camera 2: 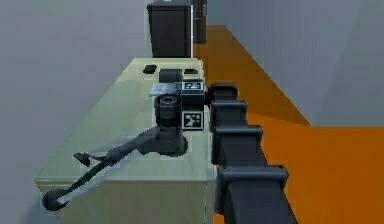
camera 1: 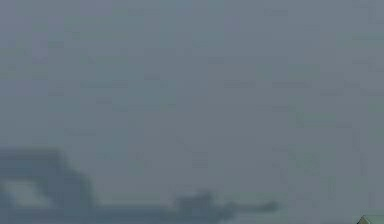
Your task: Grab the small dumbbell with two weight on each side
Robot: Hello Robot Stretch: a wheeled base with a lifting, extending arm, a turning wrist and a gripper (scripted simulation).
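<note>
In the arm side view the dark arm (camera 2: 240,150) rises from the bottom edge over a pale green table (camera 2: 120,110). Two white marked squares (camera 2: 192,105) stand at its far end. The gripper (camera 2: 68,180) lies left of them, and its thin fingers (camera 2: 110,152) stretch toward the table's near left corner. Only bare tabletop lies behind the fingertips, so the gripper holds nothing. A small dark thing (camera 2: 149,69) lies on the far part of the table, too small to name. Another dark lump (camera 2: 173,78) sits just beyond the marked squares.
A tall dark cabinet (camera 2: 172,30) stands past the table's far end. Orange floor (camera 2: 290,100) runs along the table's right side up to a grey wall (camera 2: 330,40). The forward view faces a grey wall (camera 1: 190,90), with a pale green corner (camera 1: 372,218) at its bottom right.
</note>
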